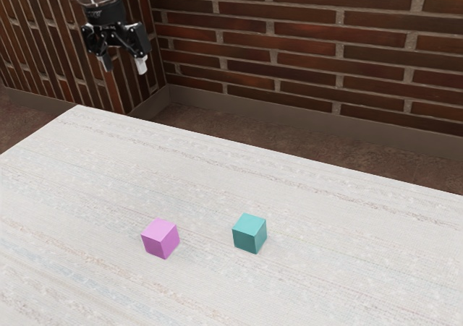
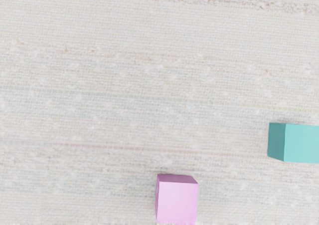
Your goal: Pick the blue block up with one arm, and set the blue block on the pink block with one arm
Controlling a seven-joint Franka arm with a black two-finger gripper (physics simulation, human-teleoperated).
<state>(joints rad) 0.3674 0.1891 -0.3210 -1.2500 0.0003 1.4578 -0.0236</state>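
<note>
Hanging high above the far corner of the pale, wood-grained table (image 1: 289, 174) at the exterior view's left, the black two-finger gripper (image 1: 123, 58) has its jaws spread wide and holds nothing. Toward the table's near edge rests the small, matte, cube-shaped blue block (image 1: 249, 233), more teal than blue. Near it, toward the exterior view's left, sits the small, matte, cube-shaped pink block (image 1: 160, 238). Bare table lies between the two, and each is turned at an angle to the table's edges.

From the wrist view, the table (image 2: 149, 60) lies well below the hand. The pink block (image 2: 176, 197) and the blue block (image 2: 294, 142) both sit off to one side, neither directly under the gripper.

The likeliest trouble, I judge, is alignment. If the hand descends without matching the blue block's turn, the fingers may close on corners and twist or push it away. With the blocks this near, a wide-spread finger could also nudge the pink block. An off-centre release would probably let the blue block slide off.
</note>
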